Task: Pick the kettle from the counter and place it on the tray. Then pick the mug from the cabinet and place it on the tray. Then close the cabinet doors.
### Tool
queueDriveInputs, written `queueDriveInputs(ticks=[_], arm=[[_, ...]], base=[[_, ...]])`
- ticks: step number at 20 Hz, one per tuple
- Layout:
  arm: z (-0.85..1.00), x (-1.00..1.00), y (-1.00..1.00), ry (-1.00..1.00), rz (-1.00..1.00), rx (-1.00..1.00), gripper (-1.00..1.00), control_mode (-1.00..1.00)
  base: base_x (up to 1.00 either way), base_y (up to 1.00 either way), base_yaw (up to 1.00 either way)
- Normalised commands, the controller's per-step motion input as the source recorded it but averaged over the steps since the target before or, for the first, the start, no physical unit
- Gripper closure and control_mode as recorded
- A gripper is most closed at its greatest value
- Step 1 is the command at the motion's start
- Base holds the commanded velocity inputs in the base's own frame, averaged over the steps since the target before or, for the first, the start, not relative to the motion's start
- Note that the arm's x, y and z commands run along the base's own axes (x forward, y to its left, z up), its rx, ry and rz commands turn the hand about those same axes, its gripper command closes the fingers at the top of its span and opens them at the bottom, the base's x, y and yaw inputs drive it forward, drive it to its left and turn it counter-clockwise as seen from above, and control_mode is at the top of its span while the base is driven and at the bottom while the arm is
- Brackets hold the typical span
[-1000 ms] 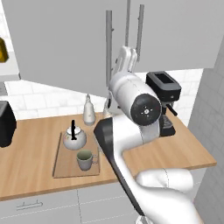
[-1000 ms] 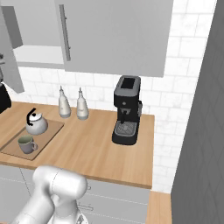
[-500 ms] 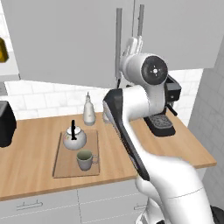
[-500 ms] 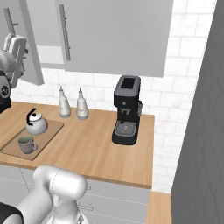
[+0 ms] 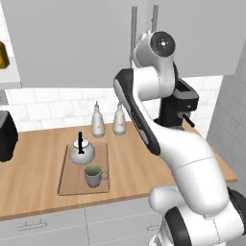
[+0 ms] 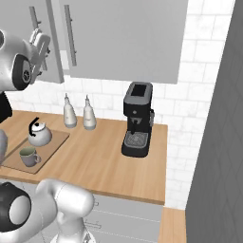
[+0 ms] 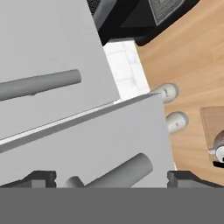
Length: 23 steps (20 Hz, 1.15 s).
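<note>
Left base view: kettle (image 5: 81, 151) and mug (image 5: 94, 175) both stand on the tray (image 5: 70, 185), kettle at the far end, mug nearer, close but apart. The tray lies on the wooden bench (image 5: 33, 178), with two white bottles (image 5: 98, 122) behind it by the wall and a black coffee machine (image 5: 178, 104) to the right. The arm is raised to the wall cabinet (image 5: 72, 43); the two bar handles (image 5: 133, 23) sit side by side above its wrist. From here the cabinet doors (image 5: 192, 33) look shut or nearly so.

Right base view: the end effector (image 6: 42, 47) is up against the lower part of the left-hand door (image 6: 26, 42), beside its handle. That door's lower edge hangs a little off the line of the right-hand door (image 6: 126, 38), so it may be slightly ajar; the angle is too poor to be sure. Kettle and mug on the tray, at lower left.

Hand view: fingertips (image 7: 39, 177) stand wide apart with nothing between them. A door handle (image 7: 118, 173) lies just ahead, roughly between them. A thin pale seam (image 7: 65, 124) runs between the two door panels, one face appearing stepped forward of the other. Bottle bases and the tray's corner show far below.

Judgement: the two placing steps look done; the step in hand is closing the doors. The next move calls for a flat push on the proud door, near its handle edge, until both faces sit flush, and no grip is needed.
</note>
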Motion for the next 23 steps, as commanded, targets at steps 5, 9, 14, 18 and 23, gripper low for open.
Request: queueDriveInputs(ticks=[5, 9, 14, 18, 23], arm=[[-0.40, 0.91, -0.02, 0.14, 0.00, 0.00, -1.00, -1.00], [-0.41, 0.86, -0.02, 0.08, 0.00, 0.04, -1.00, -1.00], [-0.46, 0.69, -0.01, 0.01, 0.00, 0.09, -1.00, -1.00], [-0.51, 0.67, 0.00, 0.00, 0.00, 0.10, -1.00, -1.00], [-0.56, 0.60, 0.00, 0.00, 0.00, 0.10, -1.00, -1.00]], base=[[0.00, 0.00, 0.00], [0.00, 0.00, 0.00], [0.00, 0.00, 0.00], [0.00, 0.00, 0.00], [0.00, 0.00, 0.00]])
